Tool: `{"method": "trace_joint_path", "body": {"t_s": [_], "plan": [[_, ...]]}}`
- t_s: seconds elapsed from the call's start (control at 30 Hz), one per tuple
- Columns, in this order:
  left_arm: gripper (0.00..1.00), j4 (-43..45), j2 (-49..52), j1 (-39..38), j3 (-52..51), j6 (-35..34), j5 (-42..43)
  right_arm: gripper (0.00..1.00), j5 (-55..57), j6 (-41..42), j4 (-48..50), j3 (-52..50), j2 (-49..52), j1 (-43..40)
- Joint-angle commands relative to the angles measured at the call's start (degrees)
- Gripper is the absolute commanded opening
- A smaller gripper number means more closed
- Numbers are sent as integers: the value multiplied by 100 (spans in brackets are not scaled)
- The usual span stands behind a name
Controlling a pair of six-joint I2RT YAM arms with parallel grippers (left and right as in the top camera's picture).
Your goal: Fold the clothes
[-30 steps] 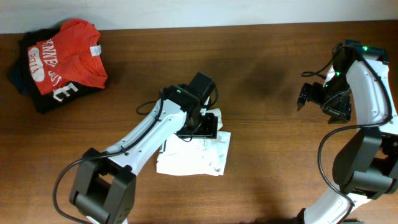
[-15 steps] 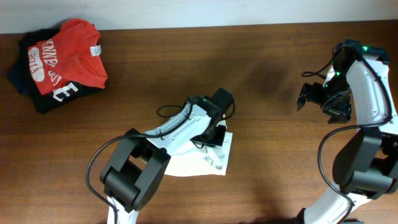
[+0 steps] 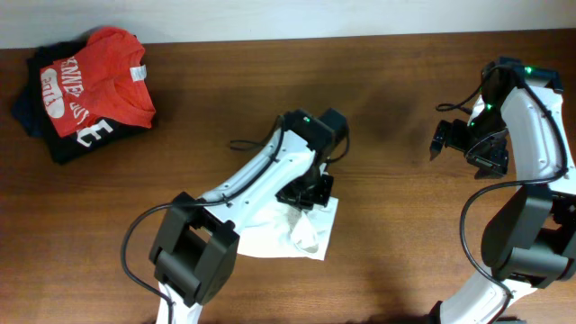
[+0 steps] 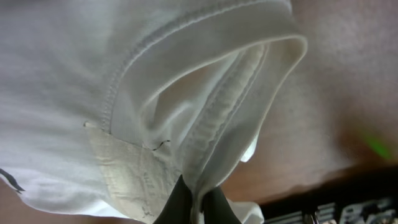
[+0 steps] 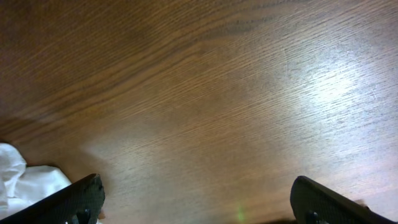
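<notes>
Fabric pinched: we see left gripper [image 4: 196,200] clamped on a ribbed edge of the white T-shirt [image 3: 301,236], crumpled near table [image 3: 378,81] centre, probably to pull a fold; right gripper [image 5: 200,202] hangs spread wide at 3 o'clock, clear.

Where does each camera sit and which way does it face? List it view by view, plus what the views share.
Overhead: fixed above the table, looking straight down; both arms show, left gripper on the white T-shirt, right gripper apart at the right.
Left wrist: on the left arm, looking along its fingers, shut on a T-shirt fold.
Right wrist: on the right arm, looking down at the table between its open fingers.
Shared: the T-shirt shows in all three, only a corner in the right wrist view.
</notes>
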Motion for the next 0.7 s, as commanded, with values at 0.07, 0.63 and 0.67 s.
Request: {"method": "trace_joint_path", "body": {"t_s": [0.07, 0.63, 0.67], "plan": [[1, 509, 160, -616, -332, 131, 310, 99, 72, 20, -13, 70, -57, -11], [34, 271, 848, -1335, -136, 955, 2210, 99, 72, 20, -13, 70, -57, -11], [38, 92, 841, -1335, 26, 960, 2205, 99, 72, 20, -13, 70, -57, -11]]}}
